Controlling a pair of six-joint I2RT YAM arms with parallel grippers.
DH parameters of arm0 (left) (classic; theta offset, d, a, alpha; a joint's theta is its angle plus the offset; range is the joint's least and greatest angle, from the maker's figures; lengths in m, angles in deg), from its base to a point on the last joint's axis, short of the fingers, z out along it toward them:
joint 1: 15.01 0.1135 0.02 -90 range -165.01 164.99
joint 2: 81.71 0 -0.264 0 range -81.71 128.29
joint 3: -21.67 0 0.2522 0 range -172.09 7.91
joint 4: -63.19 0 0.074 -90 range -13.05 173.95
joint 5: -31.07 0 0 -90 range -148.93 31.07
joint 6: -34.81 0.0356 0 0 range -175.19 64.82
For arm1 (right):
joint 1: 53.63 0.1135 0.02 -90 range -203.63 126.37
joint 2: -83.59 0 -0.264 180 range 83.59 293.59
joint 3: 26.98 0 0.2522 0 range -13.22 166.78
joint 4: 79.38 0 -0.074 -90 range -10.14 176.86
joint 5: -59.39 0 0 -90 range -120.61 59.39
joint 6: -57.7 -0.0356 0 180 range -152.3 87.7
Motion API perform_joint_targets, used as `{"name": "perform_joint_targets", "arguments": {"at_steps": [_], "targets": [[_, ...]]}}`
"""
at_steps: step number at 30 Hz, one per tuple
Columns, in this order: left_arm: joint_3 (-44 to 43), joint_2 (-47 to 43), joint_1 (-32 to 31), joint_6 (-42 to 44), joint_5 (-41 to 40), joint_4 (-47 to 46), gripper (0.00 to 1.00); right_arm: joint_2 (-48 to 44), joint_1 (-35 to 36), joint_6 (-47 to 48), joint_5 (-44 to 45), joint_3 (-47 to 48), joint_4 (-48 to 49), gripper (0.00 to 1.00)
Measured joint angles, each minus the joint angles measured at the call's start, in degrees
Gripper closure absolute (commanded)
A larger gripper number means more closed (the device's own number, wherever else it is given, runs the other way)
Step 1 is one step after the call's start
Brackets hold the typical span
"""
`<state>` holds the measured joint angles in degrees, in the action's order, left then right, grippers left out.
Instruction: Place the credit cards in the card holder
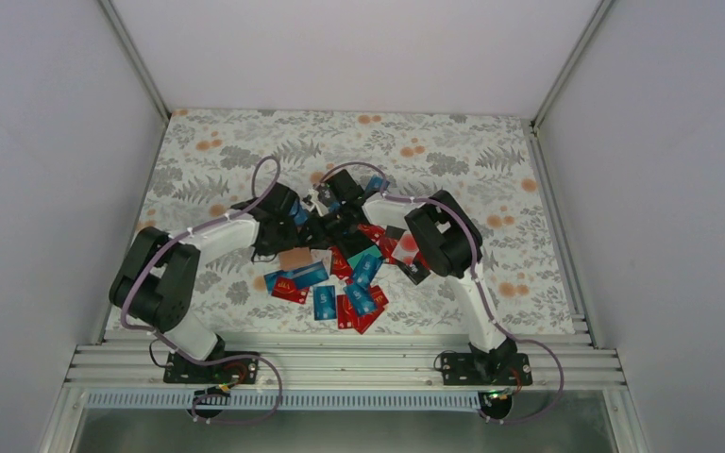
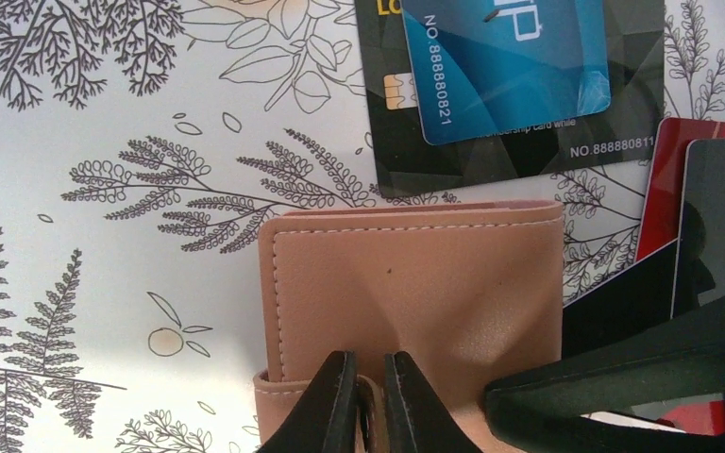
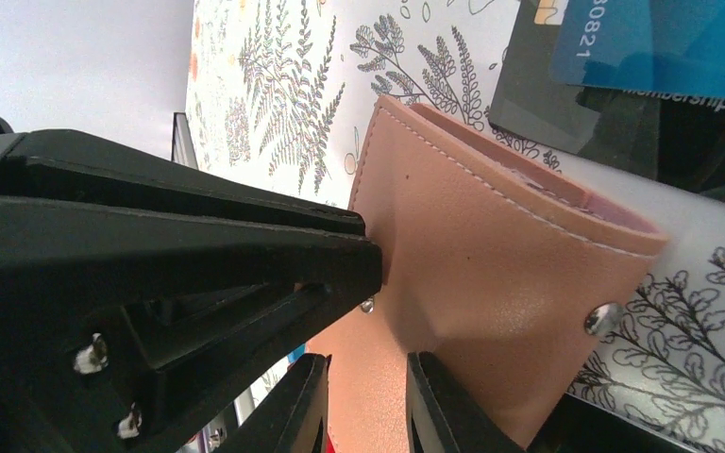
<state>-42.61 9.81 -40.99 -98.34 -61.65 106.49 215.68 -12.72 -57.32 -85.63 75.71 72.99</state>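
The left pincer (image 2: pixel 370 370) is pinched together on the lip of a pocket partway down the card holder (image 2: pixel 415 283). The holder's tan body stretches over the tabletop (image 2: pixel 104 264) straight ahead of its tips, probably so the wallet cannot slide. Just beside it, the right pincer (image 3: pixel 366 373) is clamped on a pucker of the holder's upper leather, which I judge is meant to pull the pocket mouth open. The credit cards (image 2: pixel 510 66) lie beyond the holder's far edge, off to its right and on its near side, none visibly inside yet.
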Motion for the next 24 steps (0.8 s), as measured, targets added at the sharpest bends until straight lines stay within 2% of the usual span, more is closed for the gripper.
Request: {"name": "perform_joint_targets", "arguments": {"at_steps": [8, 13, 24], "targets": [[-0.3, 0.2, -1.0, -0.6, -0.5, -0.3, 0.78, 0.0, 0.0, 0.0, 0.0, -0.1, 0.2, 0.76], [-0.2, 0.2, -1.4, -1.1, -1.7, -0.3, 0.64, 0.0, -0.4, 0.0, -0.4, -0.1, -0.1, 0.76], [2.1, -1.7, -1.7, -2.4, -2.8, -1.9, 0.57, 0.0, -0.6, 0.2, -0.5, 0.0, -0.7, 0.76]]}}
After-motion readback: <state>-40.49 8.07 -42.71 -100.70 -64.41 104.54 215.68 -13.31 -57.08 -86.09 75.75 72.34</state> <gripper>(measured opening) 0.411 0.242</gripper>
